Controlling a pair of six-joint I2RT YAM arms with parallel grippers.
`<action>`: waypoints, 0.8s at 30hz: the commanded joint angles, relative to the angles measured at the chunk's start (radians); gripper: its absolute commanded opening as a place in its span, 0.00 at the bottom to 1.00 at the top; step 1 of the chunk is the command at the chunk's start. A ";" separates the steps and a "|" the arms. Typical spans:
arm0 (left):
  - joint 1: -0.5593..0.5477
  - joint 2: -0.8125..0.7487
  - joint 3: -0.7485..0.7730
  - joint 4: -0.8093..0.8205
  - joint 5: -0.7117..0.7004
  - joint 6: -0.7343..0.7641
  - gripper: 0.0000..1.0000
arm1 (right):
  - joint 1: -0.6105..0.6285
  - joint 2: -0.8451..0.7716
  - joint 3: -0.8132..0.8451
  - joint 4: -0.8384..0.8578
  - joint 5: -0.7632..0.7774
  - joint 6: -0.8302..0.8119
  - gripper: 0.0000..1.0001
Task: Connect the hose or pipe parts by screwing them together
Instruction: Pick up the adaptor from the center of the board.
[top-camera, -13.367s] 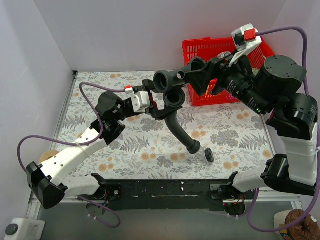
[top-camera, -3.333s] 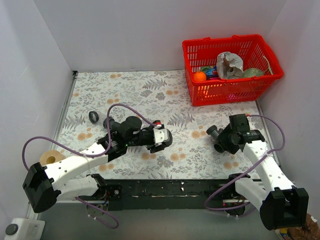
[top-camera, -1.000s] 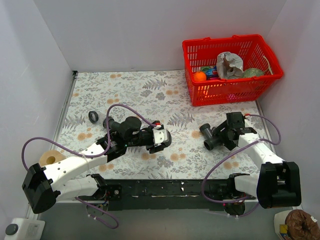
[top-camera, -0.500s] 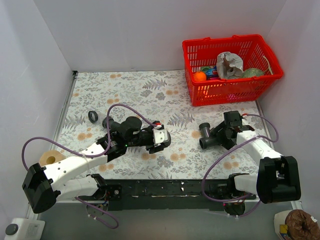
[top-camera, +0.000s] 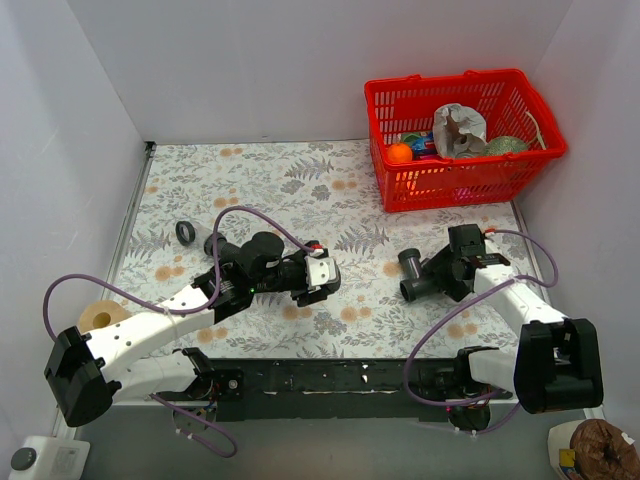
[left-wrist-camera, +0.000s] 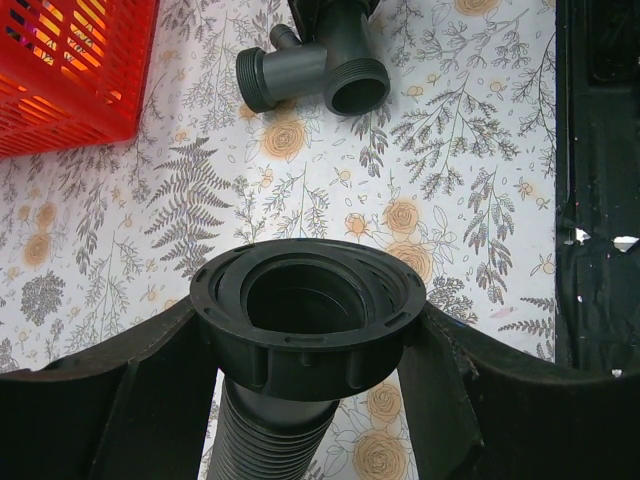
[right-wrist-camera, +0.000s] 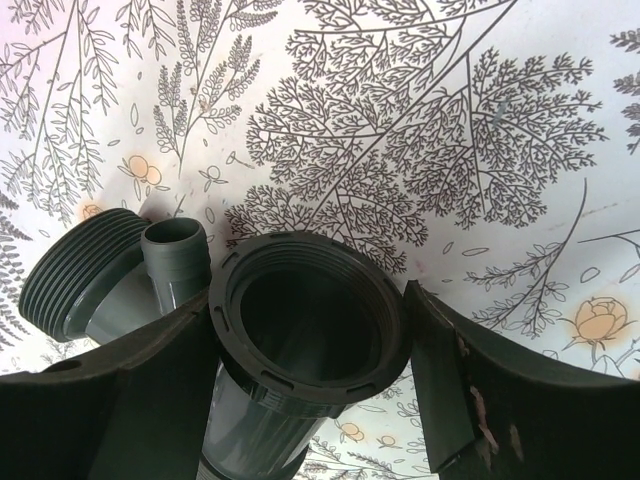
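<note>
Floral-print table cloth (top-camera: 330, 190), white walls (top-camera: 250, 60) on three sides, red basket (top-camera: 450, 185) at far right corner. We note left gripper (top-camera: 325, 277) clamped on ribbed hose (left-wrist-camera: 300, 370) collar, near table centre. Right gripper (top-camera: 447, 272) spread wide, fingers pressing both sides of T-fitting (top-camera: 410, 262), low over cloth at right, well apart from hose.

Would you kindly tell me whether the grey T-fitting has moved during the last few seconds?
Yes. Judged against the red basket, the T-fitting has shifted slightly left in the top view.
</note>
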 joint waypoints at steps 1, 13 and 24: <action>0.001 -0.016 0.050 0.005 -0.014 -0.003 0.14 | 0.002 -0.029 0.032 -0.104 0.022 -0.061 0.01; 0.004 -0.007 0.019 0.139 0.032 -0.210 0.13 | 0.002 -0.316 0.448 -0.029 -0.116 -0.371 0.01; 0.007 0.092 0.091 0.428 0.092 -0.284 0.11 | 0.056 -0.353 0.780 0.313 -0.567 -0.693 0.01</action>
